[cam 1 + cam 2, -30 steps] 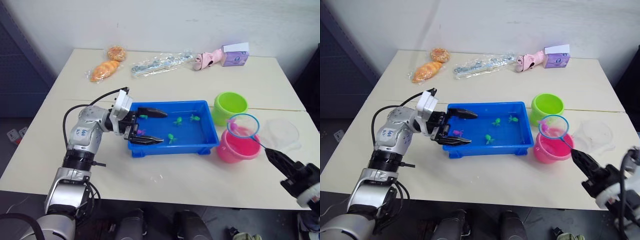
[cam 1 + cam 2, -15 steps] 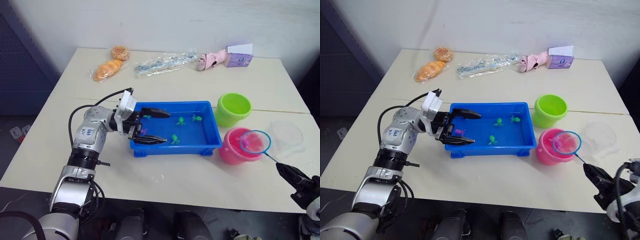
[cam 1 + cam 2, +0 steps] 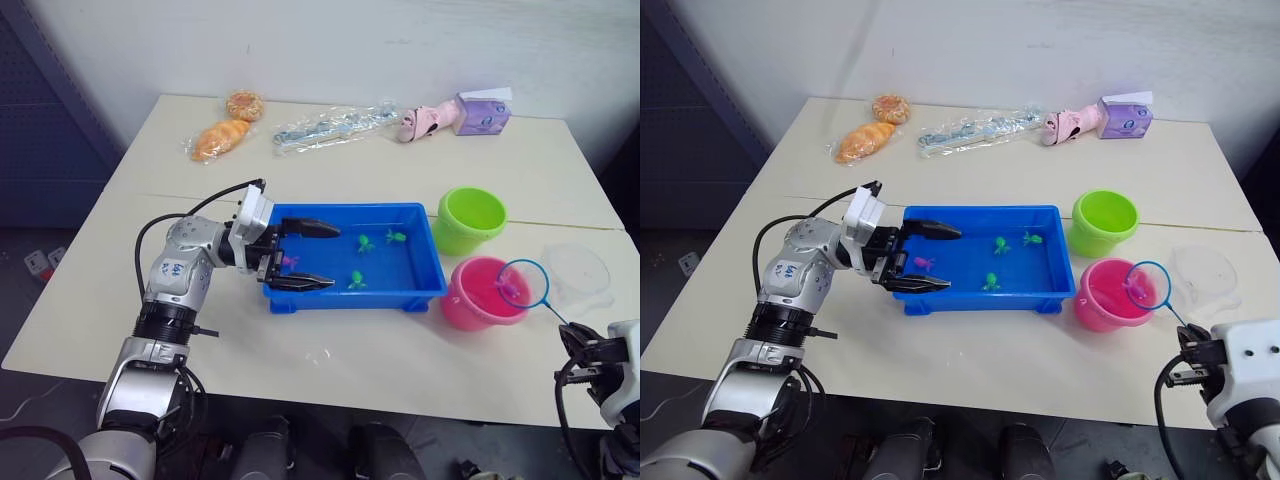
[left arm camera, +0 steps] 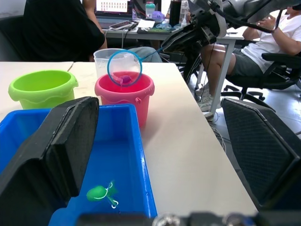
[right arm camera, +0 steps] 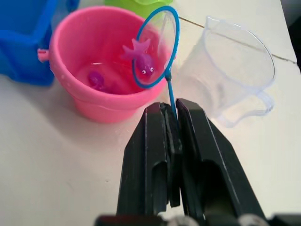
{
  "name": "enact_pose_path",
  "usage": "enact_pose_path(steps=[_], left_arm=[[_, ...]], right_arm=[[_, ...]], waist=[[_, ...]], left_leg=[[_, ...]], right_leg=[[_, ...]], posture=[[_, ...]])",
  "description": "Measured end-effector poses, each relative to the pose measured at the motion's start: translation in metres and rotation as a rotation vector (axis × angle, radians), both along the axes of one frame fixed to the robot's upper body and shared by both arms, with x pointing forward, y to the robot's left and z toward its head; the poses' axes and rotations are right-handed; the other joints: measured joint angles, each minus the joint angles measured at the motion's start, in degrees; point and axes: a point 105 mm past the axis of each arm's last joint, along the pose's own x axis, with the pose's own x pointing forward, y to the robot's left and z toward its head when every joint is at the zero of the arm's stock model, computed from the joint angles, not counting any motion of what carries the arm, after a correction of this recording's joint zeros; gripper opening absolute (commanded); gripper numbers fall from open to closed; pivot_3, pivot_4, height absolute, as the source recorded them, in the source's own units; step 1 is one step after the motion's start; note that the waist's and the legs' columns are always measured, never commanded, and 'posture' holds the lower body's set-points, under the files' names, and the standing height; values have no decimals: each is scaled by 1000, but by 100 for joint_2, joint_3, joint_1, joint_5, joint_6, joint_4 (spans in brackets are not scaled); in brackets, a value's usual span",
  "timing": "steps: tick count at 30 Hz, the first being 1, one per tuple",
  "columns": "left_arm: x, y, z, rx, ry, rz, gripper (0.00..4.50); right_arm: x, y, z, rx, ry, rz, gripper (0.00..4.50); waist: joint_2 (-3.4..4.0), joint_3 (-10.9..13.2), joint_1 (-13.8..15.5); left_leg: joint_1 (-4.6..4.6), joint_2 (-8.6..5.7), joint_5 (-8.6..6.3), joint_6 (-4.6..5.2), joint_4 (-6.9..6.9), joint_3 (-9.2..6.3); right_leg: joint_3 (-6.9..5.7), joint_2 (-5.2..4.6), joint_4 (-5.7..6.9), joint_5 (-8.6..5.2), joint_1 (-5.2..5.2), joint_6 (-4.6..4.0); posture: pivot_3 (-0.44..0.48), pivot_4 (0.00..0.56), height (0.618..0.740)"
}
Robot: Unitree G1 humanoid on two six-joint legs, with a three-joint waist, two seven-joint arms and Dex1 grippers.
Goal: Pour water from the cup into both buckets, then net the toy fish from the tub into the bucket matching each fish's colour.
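Three green fish [image 3: 364, 243] plus one pink in blue tub [image 3: 420, 292], left gripper [image 3: 300, 255] spread wide over its near end. Pink bucket [image 5: 75, 56] beside tub, hoop of net [image 5: 157, 47] above it with pink fish [image 5: 143, 61] inside. Right gripper [image 5: 173, 117] clamped on net handle. Clear cup [image 5: 235, 61] just beside.

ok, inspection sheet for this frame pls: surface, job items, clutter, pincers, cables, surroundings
Surface: pale table, a small wet spot near its front edge.
Job's things: blue tub holds three green fish and one pink fish. Green bucket and pink bucket stand beside it. Net carries a pink fish at the pink bucket's rim; another lies inside. Clear cup upright behind.
Clutter: wrapped bread, plastic bag, pink toy, purple box along the far edge.
Pincers: left pincer open at the tub's end; right pincer shut on the net's handle.
Cables: black cable on the left arm.
Surroundings: seated people and desks in the left wrist view.
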Motion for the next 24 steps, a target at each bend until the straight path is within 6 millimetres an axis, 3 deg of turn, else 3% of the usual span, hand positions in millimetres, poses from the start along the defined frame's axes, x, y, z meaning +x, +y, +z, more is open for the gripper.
enact_pose_path(steps=[4, 14, 21, 24], left_arm=[[-1, -1, 2, -1, -11, 1, 4461], [-1, -1, 0, -5, -5, 19, 4461], [-1, 1, -3, -5, 3, 31, 4461], [0, 2, -3, -4, 2, 34, 4461]], right_arm=[[5, 10, 10, -266, -78, 103, 0], [3, 11, -16, -683, -41, 228, 0], [0, 9, -9, -862, -118, 241, 0], [-3, 12, -10, -795, -146, 225, 0]], waist=[[0, 0, 7], [1, -1, 33], [1, -1, 31], [1, -1, 39]], left_leg=[[1, 0, 2, -5, 1, -1], [4, -2, 5, -11, 6, 2], [10, -1, 11, -20, 6, 1], [11, -1, 12, -22, 6, 0]], right_leg=[[-1, 5, 3, 0, 0, 0], [0, 5, 8, 0, 1, 0], [1, 8, 16, -1, 2, -1], [1, 8, 25, -3, 1, -6]], posture=[[0, 150, 740], [0, 150, 740], [0, 150, 740], [0, 150, 740]])
